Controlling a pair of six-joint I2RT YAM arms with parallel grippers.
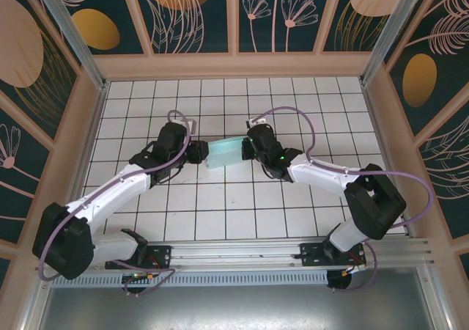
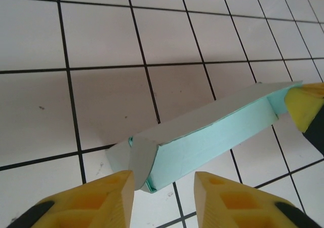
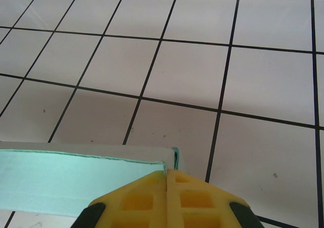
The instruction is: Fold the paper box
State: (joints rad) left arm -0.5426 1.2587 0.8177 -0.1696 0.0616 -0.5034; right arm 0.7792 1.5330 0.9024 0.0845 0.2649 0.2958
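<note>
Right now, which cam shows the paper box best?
Left wrist: the paper box appears nearly end to end, near corner flap included. Right wrist has one corner and part of the turquoise panel, cut off at the left edge; top external shows it small between both grippers.

Bright, even light, soft shadows and faint glare on the white tiles [image 1: 227,220].

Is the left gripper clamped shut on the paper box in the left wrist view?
No, the jaws of the left gripper stand apart, with a visible gap between them, near the end of the paper box.
</note>
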